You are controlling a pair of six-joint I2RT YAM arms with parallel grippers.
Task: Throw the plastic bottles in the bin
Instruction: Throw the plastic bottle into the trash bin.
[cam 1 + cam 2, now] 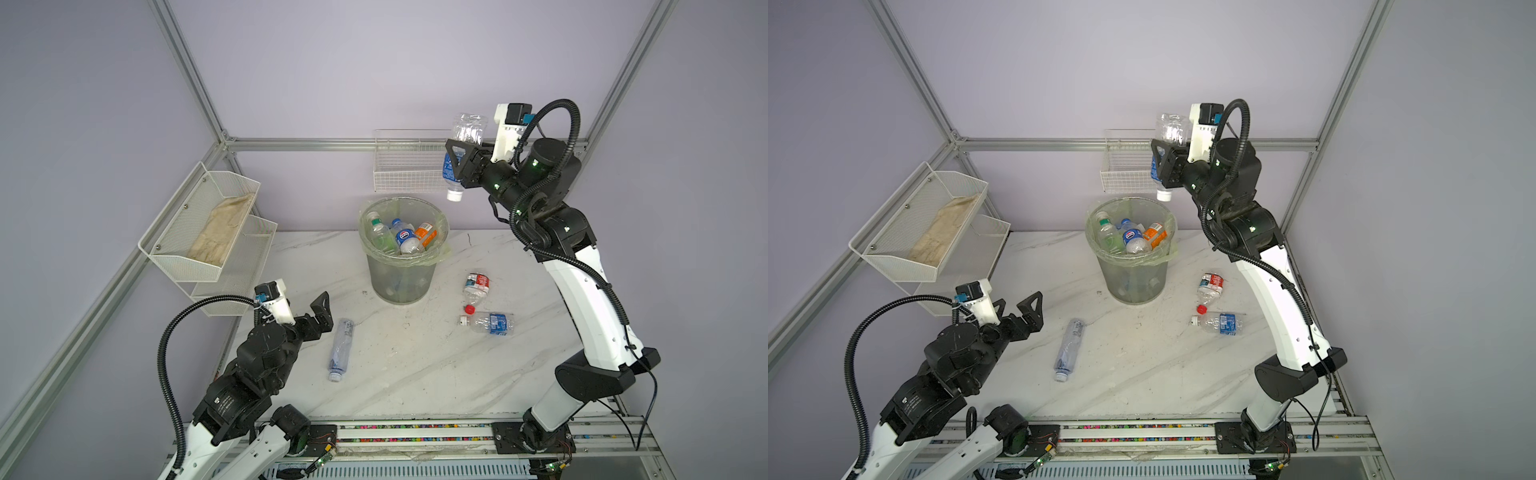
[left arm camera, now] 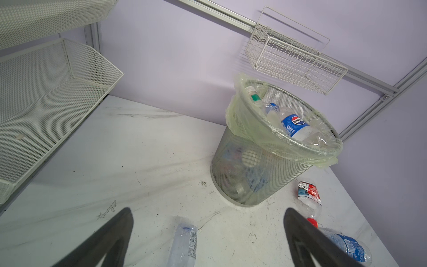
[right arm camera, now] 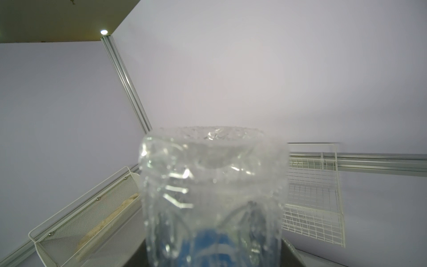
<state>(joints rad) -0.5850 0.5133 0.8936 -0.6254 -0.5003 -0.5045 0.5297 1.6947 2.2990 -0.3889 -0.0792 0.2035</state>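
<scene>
Pinches in right hand the clear crinkled plastic bottle with blue label at mid-body, cap down, high beside tall grey mesh bin; probably light, soft, slippery; holds left hand spread above bench

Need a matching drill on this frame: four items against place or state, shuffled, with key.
Column A
1. Pepsi-label bottle
2. red-label bottle
3. left gripper
4. right gripper

Column B
a. open, holding nothing, above the table
b. inside the bin
c. shut on a blue-label bottle, cap down
d. lying on the table beside the bin

Pairs: 1-b, 2-d, 3-a, 4-c
</scene>
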